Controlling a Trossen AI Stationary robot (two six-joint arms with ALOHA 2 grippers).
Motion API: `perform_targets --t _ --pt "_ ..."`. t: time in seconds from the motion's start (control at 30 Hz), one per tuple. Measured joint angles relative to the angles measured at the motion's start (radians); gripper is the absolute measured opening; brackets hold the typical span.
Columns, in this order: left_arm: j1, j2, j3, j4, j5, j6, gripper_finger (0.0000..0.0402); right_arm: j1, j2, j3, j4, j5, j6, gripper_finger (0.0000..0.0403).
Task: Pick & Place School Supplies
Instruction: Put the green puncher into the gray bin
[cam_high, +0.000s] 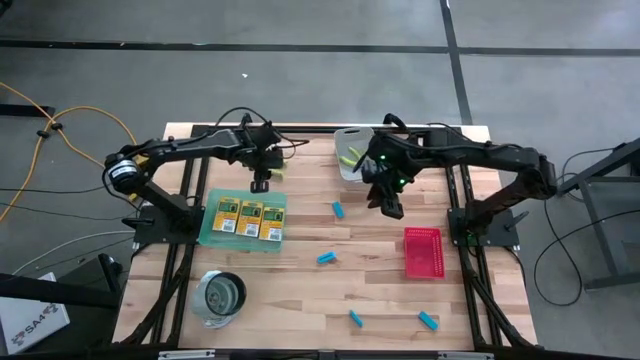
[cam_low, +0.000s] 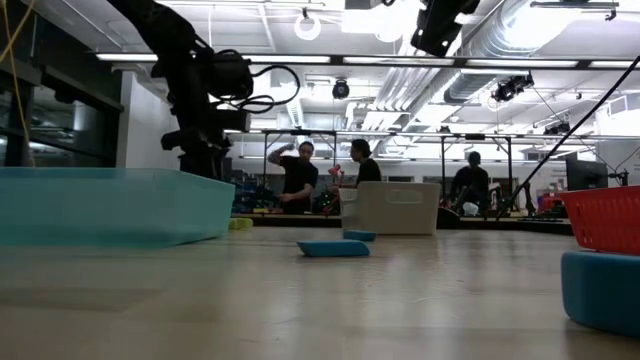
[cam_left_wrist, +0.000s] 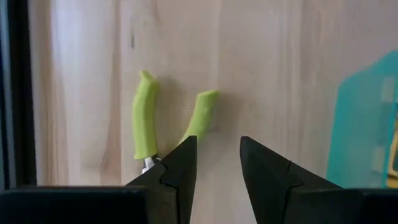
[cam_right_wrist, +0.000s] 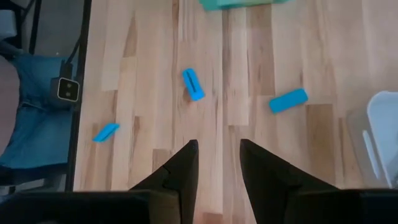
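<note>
Three yellow-and-green crayon boxes (cam_high: 246, 217) lie side by side in the green bin (cam_high: 212, 232). Several light-blue blocks lie flat on the wood (cam_high: 338, 209) (cam_high: 325, 257) (cam_high: 355, 318) (cam_high: 428, 320). A yellow-green-handled plier tool (cam_left_wrist: 146, 115) lies on the table just ahead of my open left gripper (cam_left_wrist: 217, 142) (cam_high: 260, 182); one dark finger covers its metal end. Something yellow-green (cam_high: 350, 157) sits in the grey bin. My open right gripper (cam_right_wrist: 217, 143) (cam_high: 391, 203) hovers above the table near the bin, over bare wood, with blocks (cam_right_wrist: 193, 84) (cam_right_wrist: 288, 100) beyond it.
The grey bin (cam_high: 345, 140) stands at the far edge between the arms. A red tray (cam_high: 423, 251) sits toward the right, and a round metal cup (cam_high: 220, 297) near the left front corner. People stand in the room behind the table (cam_low: 300, 175).
</note>
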Motion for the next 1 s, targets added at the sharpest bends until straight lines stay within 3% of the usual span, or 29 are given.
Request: perform_targets --t 0.33,0.63,1.0 --pt "0.005 0.047 0.010 -0.016 0.013 -0.018 0.0115 0.000 -0.048 0.000 -0.026 0.052 -0.011 0.0109" --pt "0.039 0.185 0.155 -0.132 0.031 -0.044 0.0115 -0.002 -0.049 0.000 -0.037 0.073 -0.030 0.0109" --pt "0.078 0.198 0.169 -0.157 0.074 -0.003 0.0115 -0.002 -0.049 0.000 -0.039 0.074 -0.049 0.0109"
